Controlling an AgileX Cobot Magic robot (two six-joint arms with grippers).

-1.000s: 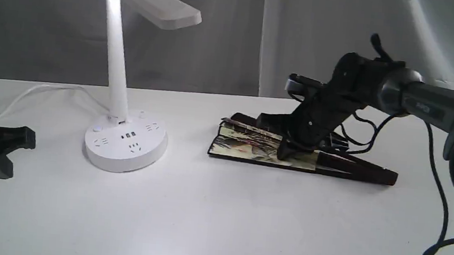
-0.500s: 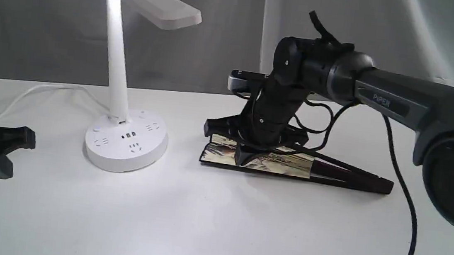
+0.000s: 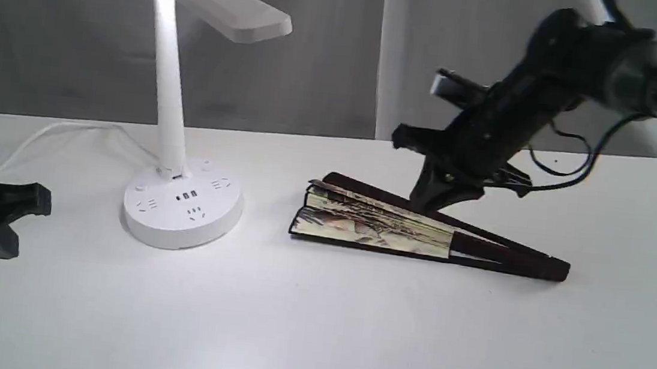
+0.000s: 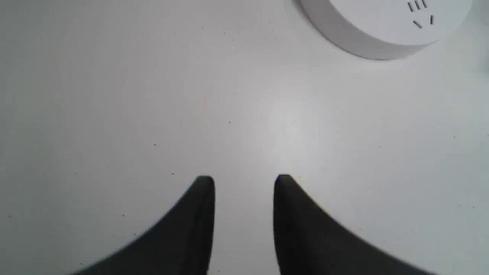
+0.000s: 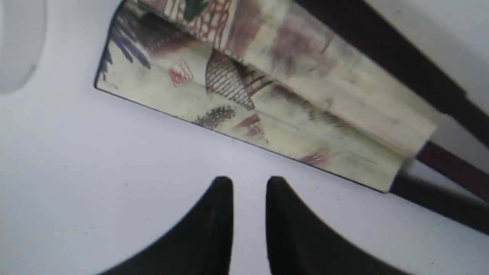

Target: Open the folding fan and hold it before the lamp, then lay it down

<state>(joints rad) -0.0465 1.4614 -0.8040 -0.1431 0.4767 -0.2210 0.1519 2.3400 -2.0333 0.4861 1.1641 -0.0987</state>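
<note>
The folding fan (image 3: 372, 228) lies on the white table, spread only a little, with its painted cream leaf (image 5: 267, 95) pointing toward the lamp and its maroon ribs (image 3: 508, 259) trailing to the right. The lit white lamp (image 3: 170, 103) stands to the fan's left on its round socket base (image 4: 382, 26). My right gripper (image 3: 419, 181) hangs just above and behind the fan's middle; its fingers stand narrowly apart (image 5: 249, 183) with nothing between them. My left gripper (image 3: 37, 205) rests low at the far left, open and holding nothing (image 4: 244, 183).
The lamp's white cord (image 3: 56, 131) runs back-left across the table. A grey curtain hangs behind. Black cables dangle from the right arm (image 3: 646, 76) over the table's right side.
The right gripper pressed on the fan's leaf, swept left, then lifted up and to the right, off the fan. The fan shifted slightly and stays on the table. The left arm held still.
</note>
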